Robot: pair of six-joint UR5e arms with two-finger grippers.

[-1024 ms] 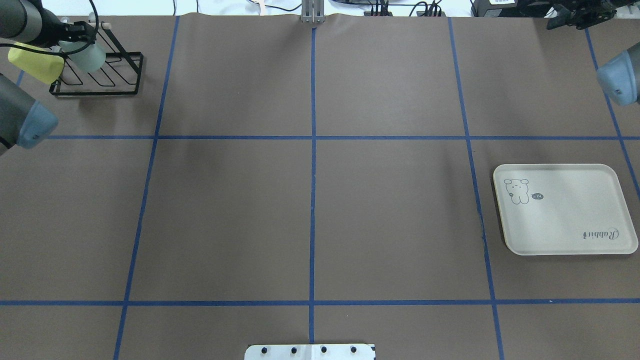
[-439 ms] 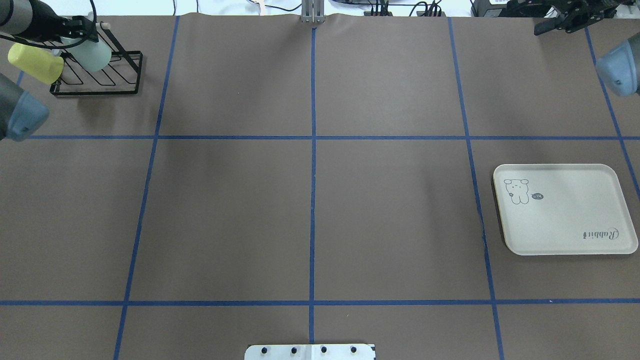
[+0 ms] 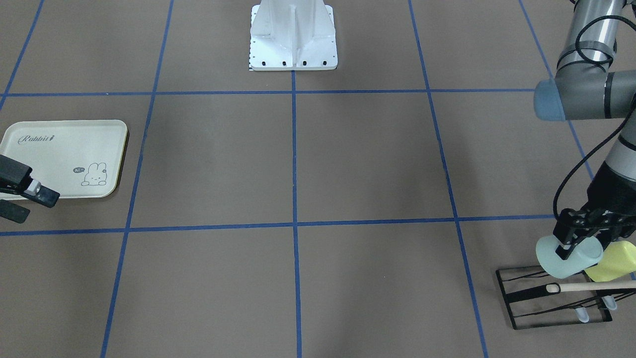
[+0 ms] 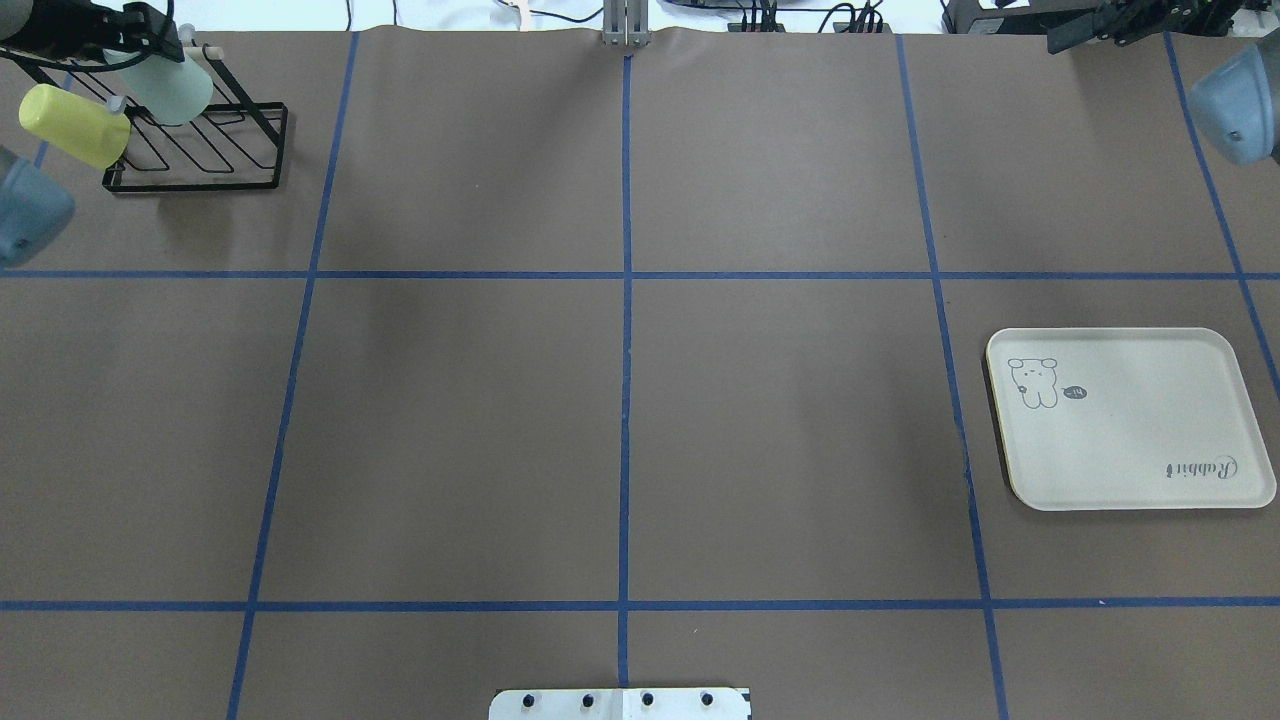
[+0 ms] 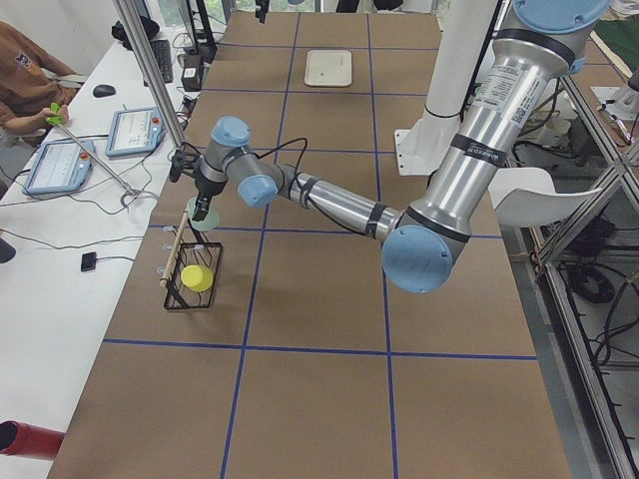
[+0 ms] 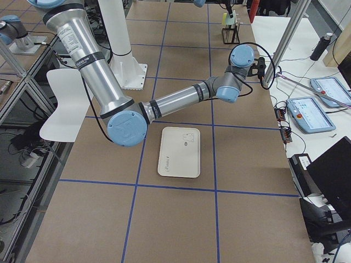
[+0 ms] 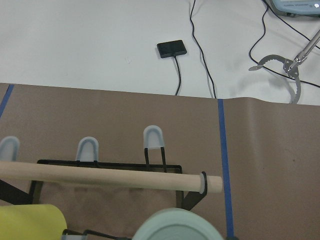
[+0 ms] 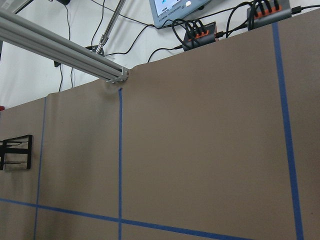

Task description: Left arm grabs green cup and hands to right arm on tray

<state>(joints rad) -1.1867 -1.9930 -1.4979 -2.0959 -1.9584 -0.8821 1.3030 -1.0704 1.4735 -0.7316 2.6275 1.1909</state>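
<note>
Silver-grey left arm (image 5: 479, 140), blue caps (image 5: 424, 257), black cable (image 3: 564, 181)

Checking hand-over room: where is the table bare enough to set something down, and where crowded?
Bare: the tray, all of it, and the table from the wire rack across to the tray. Crowded: the far-left corner, where the left end effector holds the green cup over the rack, beside the yellow-green cup.

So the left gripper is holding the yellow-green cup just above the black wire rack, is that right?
Not quite: the left gripper is shut on the green cup, held just above the black wire rack. The yellow-green cup sits on the rack beside it. The exterior front-facing view shows this.
</note>
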